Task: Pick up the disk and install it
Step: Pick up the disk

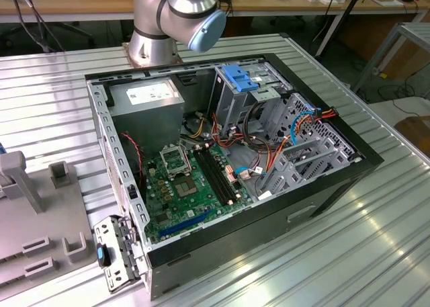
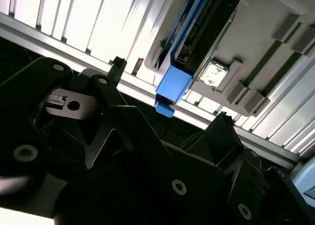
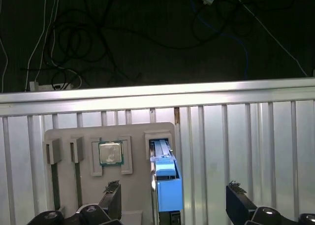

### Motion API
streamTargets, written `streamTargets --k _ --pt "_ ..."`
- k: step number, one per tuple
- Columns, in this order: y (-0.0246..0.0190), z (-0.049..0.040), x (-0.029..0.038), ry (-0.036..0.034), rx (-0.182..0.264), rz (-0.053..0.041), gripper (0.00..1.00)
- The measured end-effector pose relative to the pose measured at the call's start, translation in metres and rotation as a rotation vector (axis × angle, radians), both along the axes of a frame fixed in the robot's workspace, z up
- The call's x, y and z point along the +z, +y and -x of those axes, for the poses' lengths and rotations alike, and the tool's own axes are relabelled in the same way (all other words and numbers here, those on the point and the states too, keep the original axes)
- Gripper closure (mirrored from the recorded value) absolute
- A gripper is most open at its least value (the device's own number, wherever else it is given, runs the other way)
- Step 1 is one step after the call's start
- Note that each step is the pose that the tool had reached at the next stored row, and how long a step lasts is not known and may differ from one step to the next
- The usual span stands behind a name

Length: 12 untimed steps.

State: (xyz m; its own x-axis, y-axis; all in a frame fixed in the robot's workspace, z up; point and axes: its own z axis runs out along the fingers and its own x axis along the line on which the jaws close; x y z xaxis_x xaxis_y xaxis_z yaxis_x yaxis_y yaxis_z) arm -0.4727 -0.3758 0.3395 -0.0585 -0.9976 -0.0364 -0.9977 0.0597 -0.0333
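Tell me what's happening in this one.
The arm's gripper hangs over a grey holder tray on the slatted table, jaws open on either side of the disk. The disk stands on edge in its slot beside a processor chip, and nothing is gripped yet. The open computer case sits nearby in the exterior view.

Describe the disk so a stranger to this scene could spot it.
On the slatted metal table lies a pale grey holder tray. The disk stands on edge in one of its slots, beside a square processor chip. There, only the disk has a bright blue frame.
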Motion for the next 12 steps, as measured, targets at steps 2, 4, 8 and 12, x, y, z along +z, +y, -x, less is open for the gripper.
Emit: streamTargets --k 2,4,8,12 --pt "0.0000 0.0009 -0.0066 0.0014 -0.002 0.0000 0.08" --pt "0.0000 0.0031 -0.0153 0.0030 -0.003 -0.0001 0.08" --pt "0.0000 0.0029 -0.0210 0.0123 -0.019 0.0001 0.08" --pt "0.0000 -0.0026 -0.0298 0.0260 -0.025 0.0000 0.08"
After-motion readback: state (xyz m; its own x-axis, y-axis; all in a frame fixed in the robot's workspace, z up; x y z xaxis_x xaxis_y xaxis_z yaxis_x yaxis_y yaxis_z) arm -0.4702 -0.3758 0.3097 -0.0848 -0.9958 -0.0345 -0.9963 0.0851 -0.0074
